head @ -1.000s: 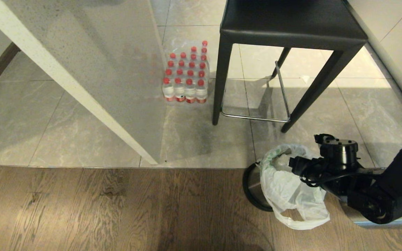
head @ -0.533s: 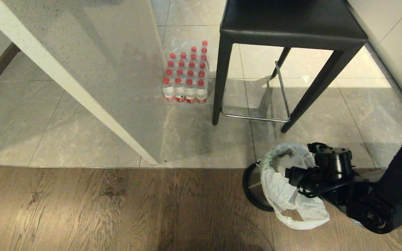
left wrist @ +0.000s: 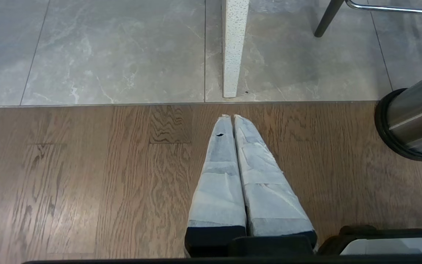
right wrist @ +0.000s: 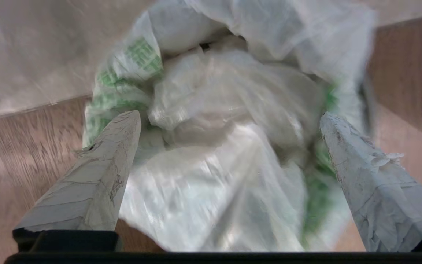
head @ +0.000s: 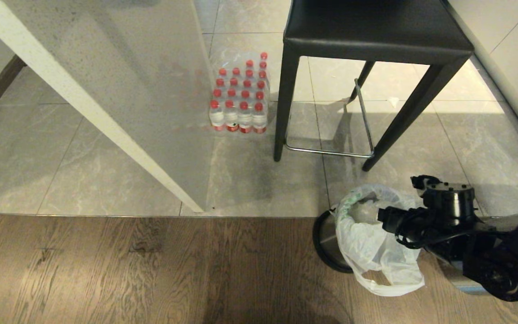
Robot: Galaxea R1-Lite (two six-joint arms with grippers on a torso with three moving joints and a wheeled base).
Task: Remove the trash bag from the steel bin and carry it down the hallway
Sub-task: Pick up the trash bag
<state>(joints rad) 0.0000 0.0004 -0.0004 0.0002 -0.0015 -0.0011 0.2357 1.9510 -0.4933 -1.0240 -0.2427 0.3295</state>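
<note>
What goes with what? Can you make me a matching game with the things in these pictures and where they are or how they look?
Things:
1. trash bag
2. right gripper
3. left gripper
4. pack of bottles

Places or states:
A. fingers pressed together, over the wood floor
B. red caps, standing on the grey tiles by the stool
C. fingers spread wide, just over the bag
D. white with green print, sitting in the steel bin

Pairs: 1-D, 2-C, 3-A, 4-B

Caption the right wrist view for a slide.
Right gripper, jaws wide open, poised over the crinkled trash bag with green print, wood floor alongside.
</note>
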